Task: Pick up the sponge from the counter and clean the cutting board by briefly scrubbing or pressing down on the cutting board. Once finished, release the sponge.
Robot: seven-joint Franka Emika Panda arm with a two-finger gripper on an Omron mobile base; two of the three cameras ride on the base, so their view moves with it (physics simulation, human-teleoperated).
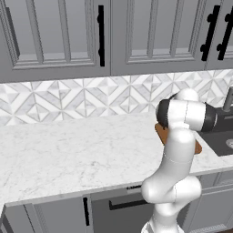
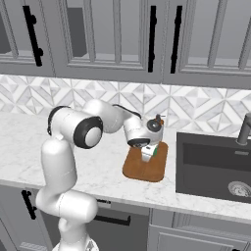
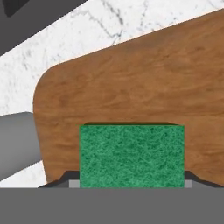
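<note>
Robot hand [image 2: 147, 156] grips small green rectangular sponge [image 3: 131, 155] at frame centre, over flat orange-brown wooden cutting board [image 2: 145, 167] w/ rounded corners, on white marble bench [image 1: 68, 150].

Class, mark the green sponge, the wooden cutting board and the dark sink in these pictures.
green sponge [image 3: 131, 155]: hand view, middle of its top face.
orange-brown wooden cutting board [image 2: 142, 169]: right base view, bare near part.
dark sink [image 2: 211, 164]: right base view, basin floor.
</note>
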